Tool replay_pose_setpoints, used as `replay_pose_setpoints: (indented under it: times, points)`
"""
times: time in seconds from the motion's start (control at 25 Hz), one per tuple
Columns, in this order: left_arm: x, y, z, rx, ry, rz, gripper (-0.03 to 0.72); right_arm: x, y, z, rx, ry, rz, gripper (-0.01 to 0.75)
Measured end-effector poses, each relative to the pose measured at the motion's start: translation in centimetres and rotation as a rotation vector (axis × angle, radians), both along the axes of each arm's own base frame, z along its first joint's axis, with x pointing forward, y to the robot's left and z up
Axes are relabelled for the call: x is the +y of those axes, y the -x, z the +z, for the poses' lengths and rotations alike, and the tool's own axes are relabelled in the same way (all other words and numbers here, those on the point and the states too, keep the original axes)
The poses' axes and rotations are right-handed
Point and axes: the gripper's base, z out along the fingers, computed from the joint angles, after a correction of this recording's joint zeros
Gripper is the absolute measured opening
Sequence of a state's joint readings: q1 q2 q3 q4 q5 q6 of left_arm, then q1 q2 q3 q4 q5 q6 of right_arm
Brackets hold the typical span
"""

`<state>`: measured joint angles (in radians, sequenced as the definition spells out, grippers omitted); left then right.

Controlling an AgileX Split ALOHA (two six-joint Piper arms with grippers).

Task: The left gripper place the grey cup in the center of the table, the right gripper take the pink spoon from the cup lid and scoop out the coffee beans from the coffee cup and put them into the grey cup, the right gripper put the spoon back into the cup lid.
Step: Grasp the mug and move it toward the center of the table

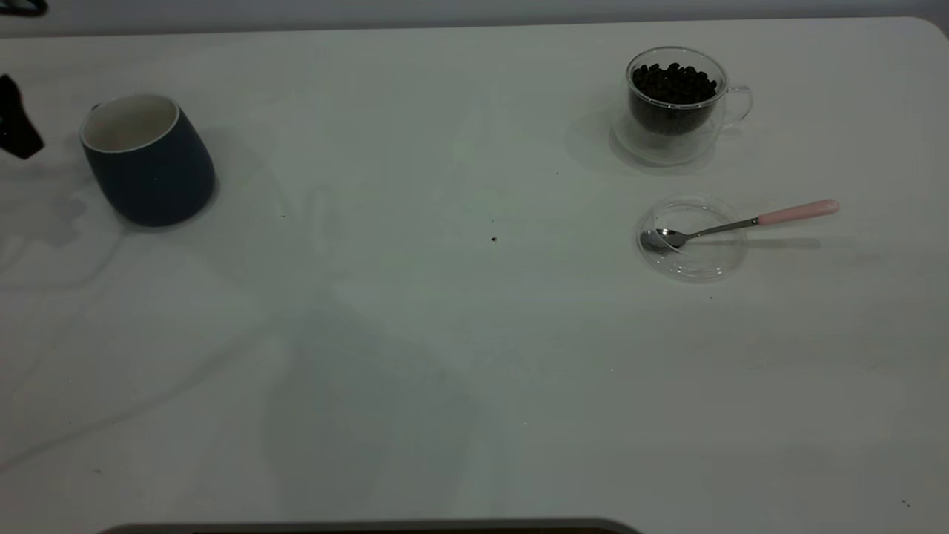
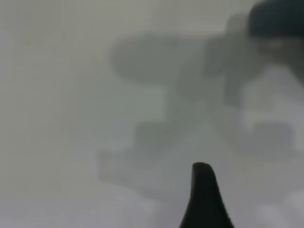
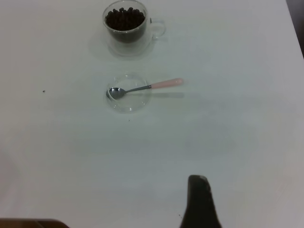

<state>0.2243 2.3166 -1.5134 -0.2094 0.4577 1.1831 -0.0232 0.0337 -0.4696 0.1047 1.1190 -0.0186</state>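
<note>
The grey cup [image 1: 148, 159] stands upright at the table's far left, its white inside bare. Just left of it, at the picture's edge, a black part of my left gripper [image 1: 16, 126] shows, apart from the cup. In the left wrist view the grey cup [image 2: 280, 16] is a dark blur in one corner. The coffee cup [image 1: 675, 100] stands at the back right, filled with coffee beans [image 1: 673, 83]. In front of it lies the cup lid [image 1: 693, 237], with the pink spoon [image 1: 741, 222] resting bowl-down in it and its pink handle sticking out to the right. My right gripper [image 3: 199, 202] hangs well back from the lid, holding nothing.
The white table [image 1: 474, 334] stretches bare between the grey cup and the glassware, with a tiny dark speck [image 1: 494, 239] near its middle. A dark edge [image 1: 371, 528] runs along the bottom of the exterior view.
</note>
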Motion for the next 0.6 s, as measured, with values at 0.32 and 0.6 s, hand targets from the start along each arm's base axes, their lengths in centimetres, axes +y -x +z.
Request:
replay_pose_setpoints:
  times: [0.32, 0.6]
  points:
    - [-4.2, -0.6, -2.2, -0.009, -0.028, -0.304, 0.586, 0.0, 0.0, 0.0, 0.0, 0.0, 0.0, 0.591]
    - [-5.8, -0.8, -3.3, -0.02, 0.001, -0.374, 0.586, 0.0, 0.0, 0.0, 0.0, -0.001, 0.0, 0.591]
